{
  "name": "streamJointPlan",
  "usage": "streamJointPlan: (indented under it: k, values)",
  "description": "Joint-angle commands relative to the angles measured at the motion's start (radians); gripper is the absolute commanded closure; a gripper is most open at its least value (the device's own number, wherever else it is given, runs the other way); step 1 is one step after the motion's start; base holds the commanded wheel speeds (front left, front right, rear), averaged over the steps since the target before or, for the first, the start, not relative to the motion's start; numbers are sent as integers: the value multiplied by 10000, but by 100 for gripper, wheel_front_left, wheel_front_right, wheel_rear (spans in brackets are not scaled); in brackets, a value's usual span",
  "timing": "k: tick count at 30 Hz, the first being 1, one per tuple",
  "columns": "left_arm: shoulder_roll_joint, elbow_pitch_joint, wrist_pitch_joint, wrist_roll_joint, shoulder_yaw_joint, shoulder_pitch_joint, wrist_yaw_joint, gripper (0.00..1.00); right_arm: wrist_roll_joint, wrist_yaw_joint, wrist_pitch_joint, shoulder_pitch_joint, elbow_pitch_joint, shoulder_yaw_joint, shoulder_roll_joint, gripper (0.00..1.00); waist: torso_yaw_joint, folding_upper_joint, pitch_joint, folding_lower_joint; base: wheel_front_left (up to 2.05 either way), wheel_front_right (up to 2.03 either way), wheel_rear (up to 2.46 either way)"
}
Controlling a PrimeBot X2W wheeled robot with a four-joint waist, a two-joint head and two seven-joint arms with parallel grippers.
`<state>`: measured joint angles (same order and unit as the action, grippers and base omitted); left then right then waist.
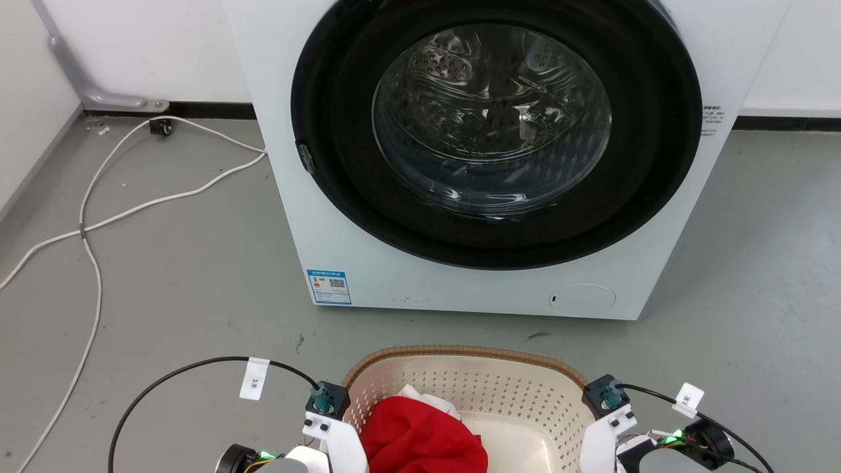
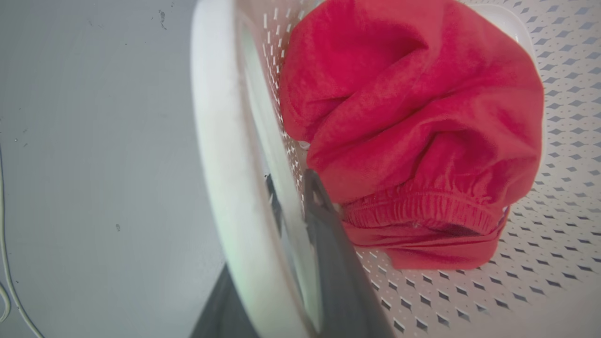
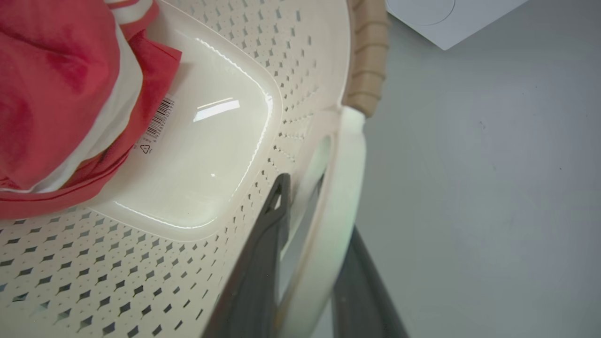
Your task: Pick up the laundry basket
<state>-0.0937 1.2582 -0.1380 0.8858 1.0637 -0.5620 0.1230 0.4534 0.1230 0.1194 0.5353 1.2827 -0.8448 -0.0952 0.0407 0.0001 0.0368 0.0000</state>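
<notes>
We find the laundry basket (image 1: pixel 473 387) on the floor (image 1: pixel 164 295), near the washing machine (image 1: pixel 328 217), red garment (image 1: pixel 420 440) inside. The left claw (image 2: pixel 288 197) is clamped on the left handle (image 2: pixel 220 141). The right claw (image 3: pixel 303 188) is clamped on the right handle (image 3: pixel 347 188).

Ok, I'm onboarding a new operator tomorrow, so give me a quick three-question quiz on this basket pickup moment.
1. True or false: the laundry basket is empty.
2. What do the left gripper and right gripper each straddle? A the brown rim; B a white side handle; C a cable.
3. In the head view, what stands just beyond the basket?
Key: 1 false, a red garment lies in it; 2 B; 3 the washing machine.
</notes>
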Motion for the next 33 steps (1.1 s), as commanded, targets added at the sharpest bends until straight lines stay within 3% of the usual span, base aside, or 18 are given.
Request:
streamJointPlan:
  k: [1,33]
  values:
    - [189,-247,113,53,54,-309,122,100,-26,139,1,65,-77,-184,195,100,-2,-1,-2,0,0,0,0]
    - [150,-213,194,775,814,-353,123,100,1163,140,-119,163,-49,-1400,105,100,-43,-1,-52,0,0,0,0]
